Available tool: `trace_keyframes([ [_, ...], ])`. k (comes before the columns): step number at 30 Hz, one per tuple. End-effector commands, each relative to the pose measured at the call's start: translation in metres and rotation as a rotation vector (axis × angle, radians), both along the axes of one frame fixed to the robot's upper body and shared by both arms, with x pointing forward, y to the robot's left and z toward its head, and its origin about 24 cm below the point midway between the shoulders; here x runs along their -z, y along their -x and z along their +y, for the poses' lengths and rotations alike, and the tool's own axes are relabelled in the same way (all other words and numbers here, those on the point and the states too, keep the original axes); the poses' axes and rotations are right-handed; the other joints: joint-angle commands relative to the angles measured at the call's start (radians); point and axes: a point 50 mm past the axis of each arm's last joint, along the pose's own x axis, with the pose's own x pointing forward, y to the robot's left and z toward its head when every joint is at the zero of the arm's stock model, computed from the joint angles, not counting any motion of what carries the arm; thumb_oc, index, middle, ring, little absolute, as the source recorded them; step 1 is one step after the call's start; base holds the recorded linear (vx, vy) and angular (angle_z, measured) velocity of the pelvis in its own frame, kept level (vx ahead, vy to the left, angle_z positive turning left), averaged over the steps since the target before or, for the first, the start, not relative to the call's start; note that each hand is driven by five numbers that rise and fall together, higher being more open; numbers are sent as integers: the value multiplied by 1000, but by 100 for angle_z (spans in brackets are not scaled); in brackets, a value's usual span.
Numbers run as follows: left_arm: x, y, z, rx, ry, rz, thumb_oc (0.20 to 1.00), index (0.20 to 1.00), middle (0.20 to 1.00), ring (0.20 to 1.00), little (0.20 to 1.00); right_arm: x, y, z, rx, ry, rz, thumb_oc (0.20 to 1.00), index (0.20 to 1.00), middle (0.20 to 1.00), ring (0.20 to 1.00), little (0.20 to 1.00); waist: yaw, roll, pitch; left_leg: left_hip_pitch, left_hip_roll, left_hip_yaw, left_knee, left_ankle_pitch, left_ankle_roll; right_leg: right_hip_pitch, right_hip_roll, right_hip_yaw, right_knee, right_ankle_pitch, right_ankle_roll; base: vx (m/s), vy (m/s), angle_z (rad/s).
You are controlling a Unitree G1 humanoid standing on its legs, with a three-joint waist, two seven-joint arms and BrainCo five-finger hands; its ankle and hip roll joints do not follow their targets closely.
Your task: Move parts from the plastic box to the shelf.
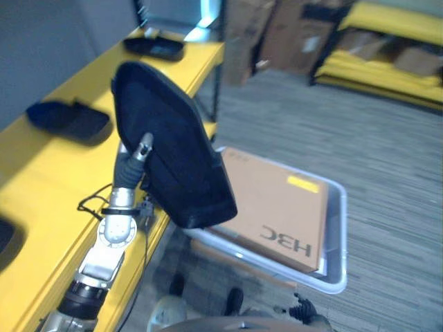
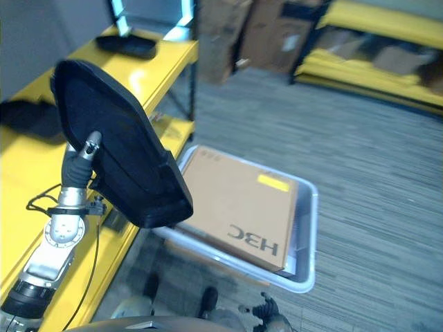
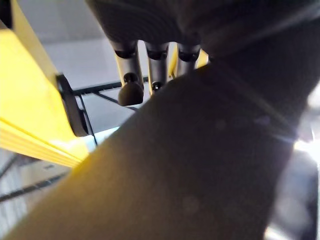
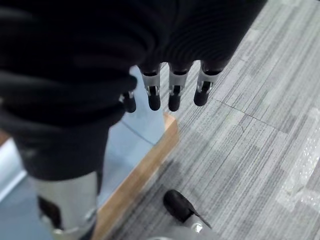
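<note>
A large black moulded part (image 1: 173,149) is held up on edge over the front edge of the yellow shelf (image 1: 48,187). My left hand (image 1: 142,149) grips it from behind, thumb over its near face; the left wrist view has the fingers (image 3: 131,90) curled at the part's (image 3: 200,165) rim. On the floor to the right stands the clear plastic box (image 1: 338,273) with a flat brown cardboard box (image 1: 277,204) lying in it. My right hand (image 4: 174,95) hangs over the grey floor beside the box, fingers relaxed and holding nothing.
Two more black parts (image 1: 69,119) (image 1: 154,46) lie on the shelf top, and a third (image 1: 5,238) at its near left end. Cardboard boxes (image 1: 277,31) and another yellow rack (image 1: 387,48) stand at the back. A wooden board (image 4: 145,170) lies under the box.
</note>
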Motion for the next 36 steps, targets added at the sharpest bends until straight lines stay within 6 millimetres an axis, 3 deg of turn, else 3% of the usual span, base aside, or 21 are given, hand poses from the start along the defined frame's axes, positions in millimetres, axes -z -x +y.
trace_keyframes([
  [1,-45,13,8,2,12,-258,200,200,200,200,200,-7,-24,1,-41,16,-57,1000,1000,1000,1000,1000,23,-23,25,-17,47,101,73,-148,9,51,-70,-61,-5,-162,62,-45,-173,102],
  [2,-40,16,6,16,13,-234,200,200,200,200,200,-6,-18,-7,15,32,-37,1000,1000,1000,1000,1000,25,-17,11,-6,46,184,101,-185,20,71,-82,-122,-5,-178,60,-2,-121,114],
  [3,-40,16,6,17,13,-233,200,200,200,200,200,-6,-18,-8,16,32,-36,1000,1000,1000,1000,1000,25,-16,11,-6,46,183,106,-191,20,73,-81,-123,-5,-181,60,-45,-99,168],
  [4,-39,19,8,24,8,-227,200,200,200,200,200,-5,-13,-14,121,22,-33,1000,1000,1000,1000,1000,24,-14,-1,17,31,271,138,-228,36,78,-94,-177,-5,-171,51,-51,-11,191],
  [6,-40,19,9,26,5,-225,200,200,200,200,200,-5,-11,-17,178,13,-34,1000,1000,1000,1000,1000,23,-13,-10,37,18,311,174,-256,47,80,-101,-211,-5,-167,44,-72,-3,167],
  [7,-44,22,9,44,-6,-240,200,200,200,200,200,-4,-9,-17,225,-5,-28,1000,1000,1000,1000,1000,31,-13,-25,66,-8,344,238,-308,53,87,-111,-269,-1,-164,33,-55,4,126],
  [11,-51,27,9,75,17,-265,200,200,200,200,200,-3,-6,-16,247,-26,-15,1000,1000,1000,1000,1000,22,-12,-44,84,-31,367,332,-353,47,104,-130,-377,7,-157,26,-48,72,120],
  [12,-54,32,9,88,30,-279,200,200,200,200,200,-1,-5,-13,241,-41,-6,1000,1000,1000,1000,1000,14,2,-70,149,-53,377,210,-397,75,103,-139,-427,23,-145,39,17,223,93],
  [13,-55,33,10,90,25,-283,200,200,200,200,200,-1,-8,-10,227,-50,-7,1000,1000,1000,1000,1000,15,7,-83,163,-61,365,159,-397,82,101,-141,-430,33,-139,45,32,201,125],
  [18,-62,35,4,131,7,-302,200,200,200,200,200,-1,-18,5,130,-69,3,1000,1000,1000,1000,1000,12,19,-80,220,-85,308,10,-345,132,64,-207,-429,190,-141,74,10,204,46],
  [19,-65,35,3,138,-3,-315,200,200,200,200,200,-1,-23,10,110,-79,0,1000,1000,1000,1000,1000,11,21,-68,241,-94,307,-21,-338,150,45,-249,-427,257,-122,99,-11,210,12],
  [20,-66,35,2,144,-24,-323,200,200,200,200,200,0,-23,12,106,-86,5,1000,1000,1000,1000,1000,14,22,-66,251,-98,292,-34,-338,160,34,-270,-415,286,-118,119,-5,129,1],
  [21,-69,32,-7,181,-39,-331,200,200,200,200,200,2,-21,16,118,-104,17,1000,1000,1000,1000,1000,-23,15,-52,256,-98,245,-45,-331,166,-6,-261,-274,344,-104,150,-8,49,3],
  [22,-69,31,-7,182,-40,-334,200,200,200,200,200,1,-22,16,119,-106,15,1000,1000,1000,1000,1000,-17,12,-52,256,-101,249,-49,-330,168,-17,-267,-266,358,-109,153,0,-44,61],
  [23,-70,28,-13,213,-47,-334,200,200,200,200,200,2,-19,17,139,-114,20,1000,1000,1000,1000,1000,-49,4,-49,255,-102,208,-50,-326,167,-40,-228,-125,347,-118,163,-52,-45,108],
  [25,-71,23,-22,273,-47,-332,200,200,200,200,200,5,-14,18,184,-138,38,1000,1000,1000,1000,1000,-70,-4,-51,230,-100,156,-54,-295,165,-66,-150,109,313,-135,154,-50,-66,109],
  [27,-68,21,-28,345,-12,-299,200,200,200,200,200,9,-3,20,250,-186,69,1000,1000,1000,1000,1000,-87,-19,-51,207,-110,65,-46,-283,165,-52,-73,263,267,-182,113,56,-99,144],
  [30,-63,20,-22,360,51,-253,200,200,200,200,200,12,7,24,291,-221,98,1000,1000,1000,1000,1000,-90,-30,-66,203,-117,31,-48,-285,163,-5,-53,256,189,-186,93,109,-133,113],
  [33,-63,20,-13,323,103,-248,200,200,200,200,200,11,6,21,294,-216,100,1000,1000,1000,1000,1000,-84,-36,-58,162,-136,22,47,-311,146,14,-42,258,138,-173,84,99,-119,31],
  [35,-62,20,-10,309,94,-238,200,200,200,200,200,9,3,11,282,-189,91,1000,1000,1000,1000,1000,-68,-34,-40,105,-159,51,155,-337,115,38,-57,220,111,-171,75,12,-34,33],
  [36,-62,21,-11,316,89,-239,200,200,200,200,200,7,2,5,283,-172,90,1000,1000,1000,1000,1000,-67,-30,-30,74,-147,91,210,-348,98,57,-64,191,101,-177,73,-10,37,49],
])
